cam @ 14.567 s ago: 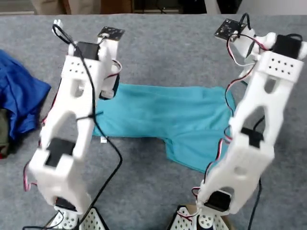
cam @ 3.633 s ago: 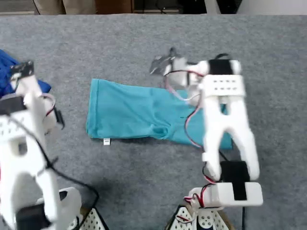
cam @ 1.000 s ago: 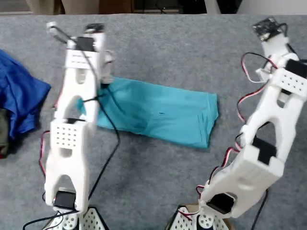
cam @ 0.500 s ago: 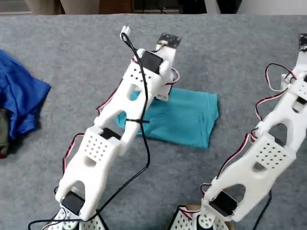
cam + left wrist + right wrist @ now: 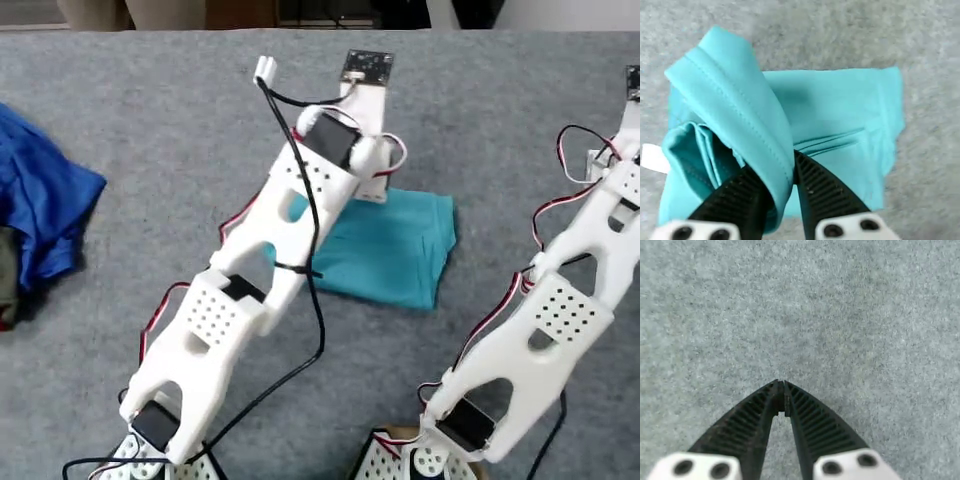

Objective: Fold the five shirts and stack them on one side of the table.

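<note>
Here our left gripper (image 5: 782,169) pinches the teal shirt (image 5: 400,250), mid-frame. Our right gripper (image 5: 781,389) sits closed, empty.

**Camera setup**

High: fixed, well above, steep look down over the grey table (image 5: 500,120), widest coverage. Left wrist: close in, looking down past left gripper (image 5: 775,165) onto teal shirt (image 5: 840,110); same shirt mid-frame in high view. Right wrist: close in, looking down past right gripper (image 5: 781,385) at table surface.
</note>
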Robot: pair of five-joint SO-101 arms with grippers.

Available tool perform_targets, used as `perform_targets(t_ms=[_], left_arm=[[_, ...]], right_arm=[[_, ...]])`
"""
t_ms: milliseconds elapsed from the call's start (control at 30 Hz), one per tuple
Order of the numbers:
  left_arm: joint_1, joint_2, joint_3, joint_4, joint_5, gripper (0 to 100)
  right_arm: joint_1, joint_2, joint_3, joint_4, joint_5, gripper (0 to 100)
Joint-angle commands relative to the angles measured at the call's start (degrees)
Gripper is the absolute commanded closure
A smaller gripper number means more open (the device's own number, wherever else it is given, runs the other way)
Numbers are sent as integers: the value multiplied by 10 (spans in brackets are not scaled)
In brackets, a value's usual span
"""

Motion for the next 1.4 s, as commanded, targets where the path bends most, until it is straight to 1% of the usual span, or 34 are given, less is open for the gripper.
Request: perform_targets(t_ms=[0,200,400,567,700,833,1167,1233,1300,1367], left_arm=[[24,-41,-23,-42,25,980],[61,-41,28,-107,25,981],[89,-41,47,-142,25,981],[101,-41,46,-153,25,981],[105,-40,48,-175,25,981],[112,-37,49,-178,25,980],[138,22,43,-178,25,978],[141,25,43,-178,25,950],[142,28,43,-178,26,882],[140,29,43,-175,45,822]], right_arm=[[22,1,-54,10,-31,991],[44,7,-79,16,-72,991],[47,7,-80,13,-81,991],[57,7,-81,11,-103,991],[56,7,-81,11,-104,991],[56,7,-81,11,-104,991],[56,7,-81,8,-104,991],[56,7,-81,7,-104,991],[56,7,-81,7,-104,991],[56,7,-81,7,-104,991]])
